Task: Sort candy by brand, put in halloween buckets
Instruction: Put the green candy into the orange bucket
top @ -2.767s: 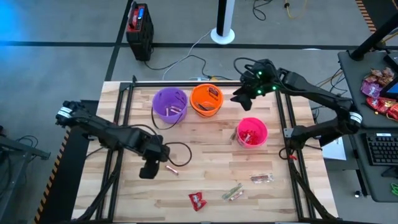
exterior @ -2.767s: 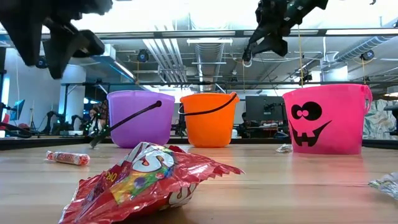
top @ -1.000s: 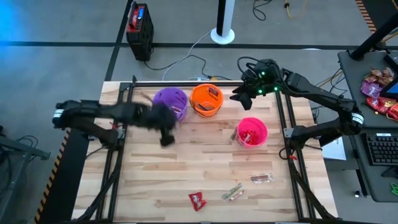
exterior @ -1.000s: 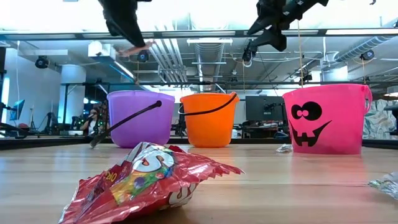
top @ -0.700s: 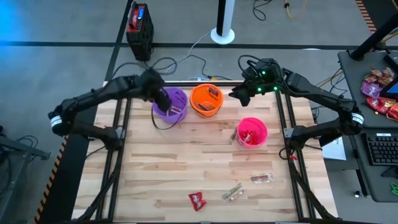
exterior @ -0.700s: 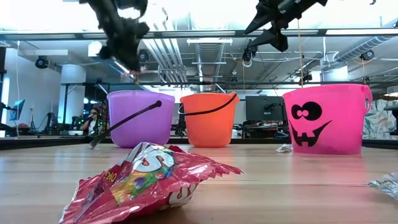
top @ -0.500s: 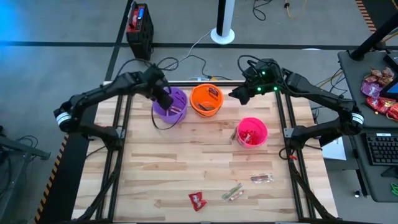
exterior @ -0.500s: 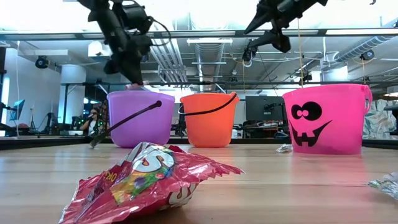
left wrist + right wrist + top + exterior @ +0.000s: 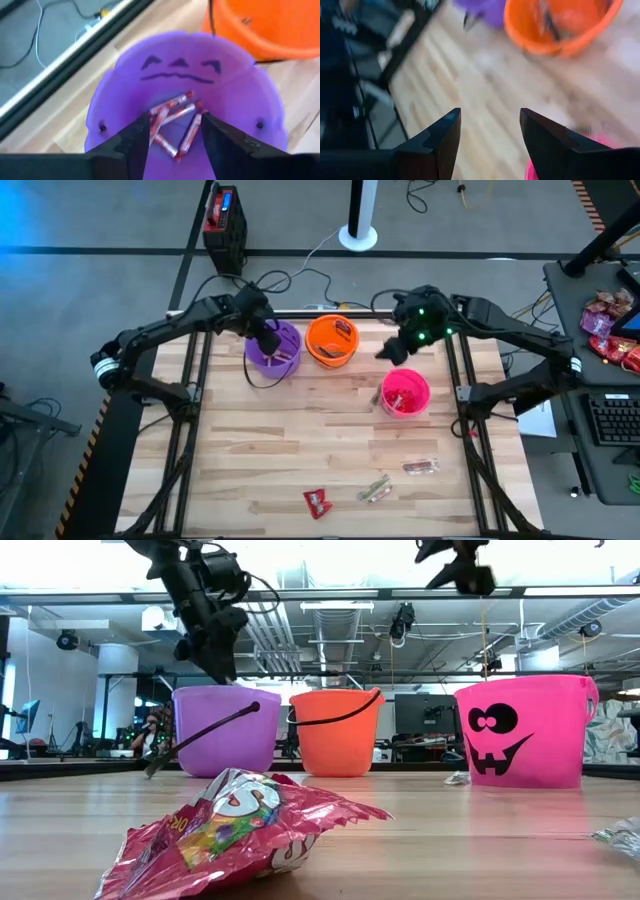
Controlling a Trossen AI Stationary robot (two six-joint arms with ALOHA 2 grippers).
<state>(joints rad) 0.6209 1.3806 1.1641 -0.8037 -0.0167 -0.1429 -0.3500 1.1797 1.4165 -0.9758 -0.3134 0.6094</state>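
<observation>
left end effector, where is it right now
In the high view, the left end effector hangs open over the purple bucket, left of the orange bucket.

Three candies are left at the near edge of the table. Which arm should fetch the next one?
Probably the right. The right gripper hangs open and empty beside the pink bucket, on the side of the orange bucket. The left gripper is open over the purple bucket.

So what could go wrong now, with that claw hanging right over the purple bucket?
The left claw is open directly above the purple bucket, whose thin handle hangs down outside; coming away low, it might snag the handle or tip the bucket. The right claw, also open, hovers between the orange bucket and the pink bucket, and could bump either.
</observation>
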